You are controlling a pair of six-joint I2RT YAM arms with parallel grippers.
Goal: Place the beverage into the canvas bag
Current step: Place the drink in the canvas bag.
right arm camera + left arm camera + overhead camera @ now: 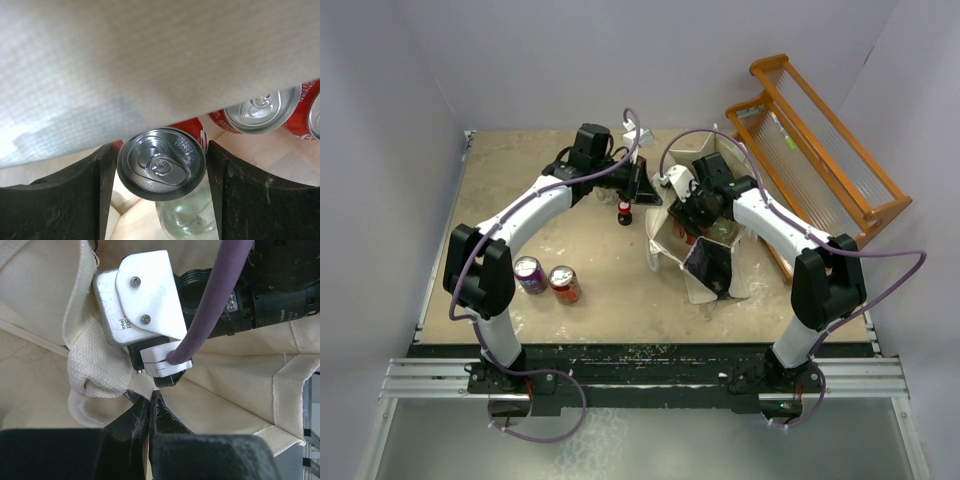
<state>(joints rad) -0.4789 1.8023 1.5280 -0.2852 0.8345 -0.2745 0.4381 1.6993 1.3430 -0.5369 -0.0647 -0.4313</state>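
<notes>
A red soda can, the beverage, is clamped upright between the fingers of the right gripper and is suspended inside the canvas bag, under a fold of its cloth. The fingers of the left gripper are pressed together, apparently pinching the bag's rim beside a loop handle, so that the mouth is held open. More red cans are seen farther in. A clear bottle shows close by the held can; whether it is under or beside it cannot be told. The can is best brought over a bare patch of the bag's floor, not onto the bottle, and released only once it is borne from below. The rim should be held taut meanwhile, and the right gripper lifted straight out so that no cloth is snagged.
</notes>
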